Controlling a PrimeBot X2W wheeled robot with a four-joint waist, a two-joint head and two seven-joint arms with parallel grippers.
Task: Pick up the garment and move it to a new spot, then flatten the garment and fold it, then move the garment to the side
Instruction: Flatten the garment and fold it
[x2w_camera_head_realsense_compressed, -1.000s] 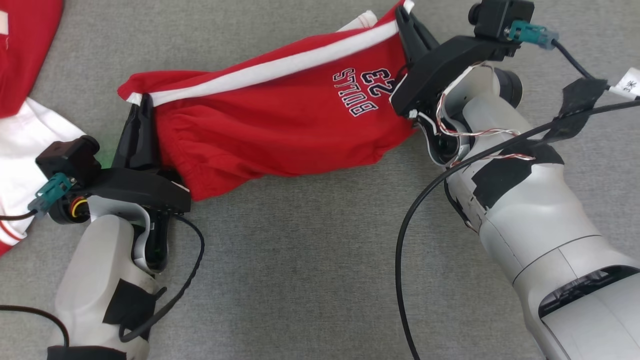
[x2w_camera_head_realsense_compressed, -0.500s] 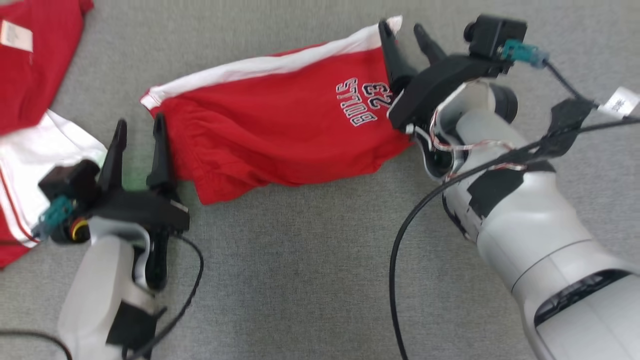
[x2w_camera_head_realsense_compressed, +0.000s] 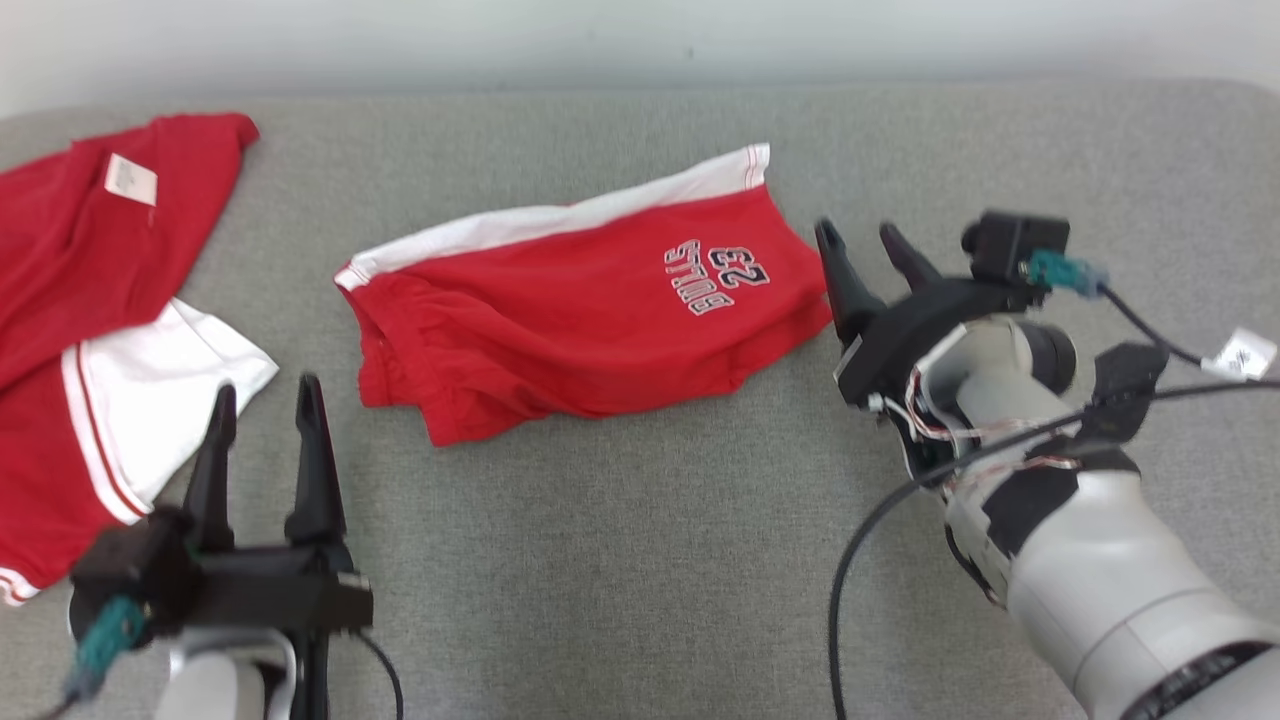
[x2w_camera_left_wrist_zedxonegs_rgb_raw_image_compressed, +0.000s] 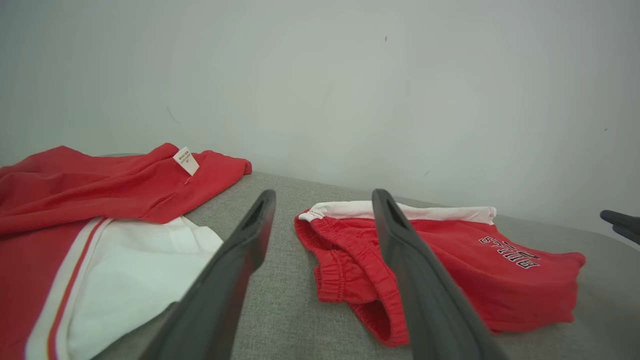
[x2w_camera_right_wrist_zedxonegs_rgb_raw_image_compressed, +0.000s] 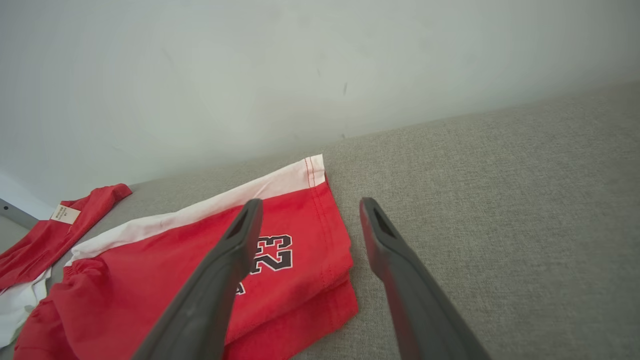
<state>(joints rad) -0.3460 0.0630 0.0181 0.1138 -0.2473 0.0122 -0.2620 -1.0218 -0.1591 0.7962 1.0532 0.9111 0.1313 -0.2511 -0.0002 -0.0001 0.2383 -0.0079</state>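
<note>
Item: shorts (x2w_camera_head_realsense_compressed: 590, 320), red, with a white band along the far edge, lying flat on the grey tabletop (x2w_camera_head_realsense_compressed: 640, 540) about mid-width, between the two grippers and touching neither. The long axis runs left to right across the head view, slightly slanted: the gathered waistband end sits at the left and nearer the robot, the leg-hem end at the right and farther off. A print (x2w_camera_head_realsense_compressed: 715, 277), "BULLS 23", sits near the right end and reads sideways, bottom to top, from the head. The shorts appear doubled over, with a second layer showing under the hem in the right wrist view, though the number of layers is unclear. Left gripper (x2w_camera_head_realsense_compressed: 266, 388): fingers spread, holding nothing, near the waistband end, pointing away from the robot. Right gripper (x2w_camera_head_realsense_compressed: 856, 232): fingers spread, holding nothing, just beside the hem end. Also present: red-and-white jersey (x2w_camera_head_realsense_compressed: 100, 330) at far left, apart from the shorts; pale wall (x2w_camera_head_realsense_compressed: 600, 40) behind.
</note>
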